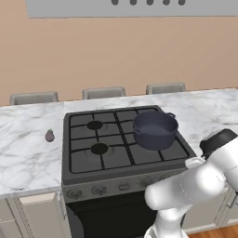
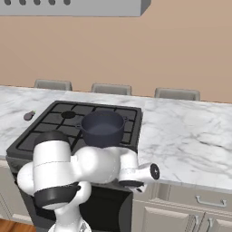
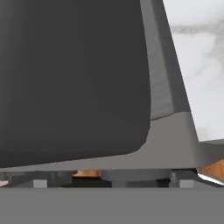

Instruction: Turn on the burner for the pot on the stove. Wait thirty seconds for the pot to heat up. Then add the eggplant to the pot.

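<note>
with the gripper spread wide low at the stove (image 1: 79, 160) front, line it squarely on the knob serving the pot (image 1: 155, 129) before pinching and twisting.

The pot (image 1: 155, 129) occupied the right front grate of the stove (image 1: 116, 160); the left grates and the far right grate lay bare. Left of the stove, the counter (image 1: 28, 153) held only the eggplant (image 1: 49, 135). The range hood (image 1: 135, 7) hung well above the stove.
</note>
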### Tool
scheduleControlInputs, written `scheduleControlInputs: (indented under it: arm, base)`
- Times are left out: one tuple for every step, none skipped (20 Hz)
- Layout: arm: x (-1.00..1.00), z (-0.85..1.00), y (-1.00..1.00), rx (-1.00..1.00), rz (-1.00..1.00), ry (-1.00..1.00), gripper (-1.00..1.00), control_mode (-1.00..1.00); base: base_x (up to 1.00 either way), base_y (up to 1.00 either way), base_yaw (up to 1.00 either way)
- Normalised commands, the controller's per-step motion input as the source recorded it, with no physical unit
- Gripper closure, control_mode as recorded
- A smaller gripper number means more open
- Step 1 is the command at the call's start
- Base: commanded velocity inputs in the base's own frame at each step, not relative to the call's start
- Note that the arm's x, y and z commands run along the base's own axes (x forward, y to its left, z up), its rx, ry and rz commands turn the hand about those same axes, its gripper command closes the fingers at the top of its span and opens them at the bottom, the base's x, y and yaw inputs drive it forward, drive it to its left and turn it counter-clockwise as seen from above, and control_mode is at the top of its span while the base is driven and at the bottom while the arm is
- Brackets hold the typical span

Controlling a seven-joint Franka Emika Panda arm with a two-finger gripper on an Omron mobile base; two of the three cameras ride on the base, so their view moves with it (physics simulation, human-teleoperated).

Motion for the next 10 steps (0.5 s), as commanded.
scheduleControlInputs:
  arm:
    - [-0.16, 0.14, 0.50, 0.06, -0.07, 0.00, -1.00, -1.00]
    - [-0.16, 0.18, 0.51, 0.06, -0.08, 0.00, -1.00, -1.00]
    - [-0.14, 0.26, 0.56, 0.05, -0.09, 0.00, -1.00, -1.00]
    - [-0.10, 0.37, 0.56, 0.04, -0.10, 0.00, -1.00, -1.00]
    - [-0.03, 0.41, 0.54, 0.03, -0.12, 0.00, -1.00, -1.00]
    - [-0.08, 0.46, 0.56, 0.03, -0.12, 0.00, -1.00, -1.00]
    - [-0.11, 0.47, 0.55, 0.01, -0.13, 0.00, -1.00, -1.00]
    - [-0.14, 0.52, 0.56, 0.00, -0.13, 0.00, -1.00, -1.00]
    - [-0.16, 0.54, 0.59, 0.00, -0.15, 0.00, -1.00, -1.00]
    - [-0.16, 0.57, 0.61, 0.00, -0.15, 0.00, -1.00, -1.00]
  base:
    - [0.00, 0.00, 0.00]
    - [0.00, 0.00, 0.00]
    - [0.00, 0.00, 0.00]
    - [0.00, 0.00, 0.00]
    - [0.00, 0.00, 0.00]
    - [0.00, 0.00, 0.00]
    - [0.00, 0.00, 0.00]
    - [0.00, 0.00, 0.00]
    - [0.00, 0.00, 0.00]
    - [0.00, 0.00, 0.00]
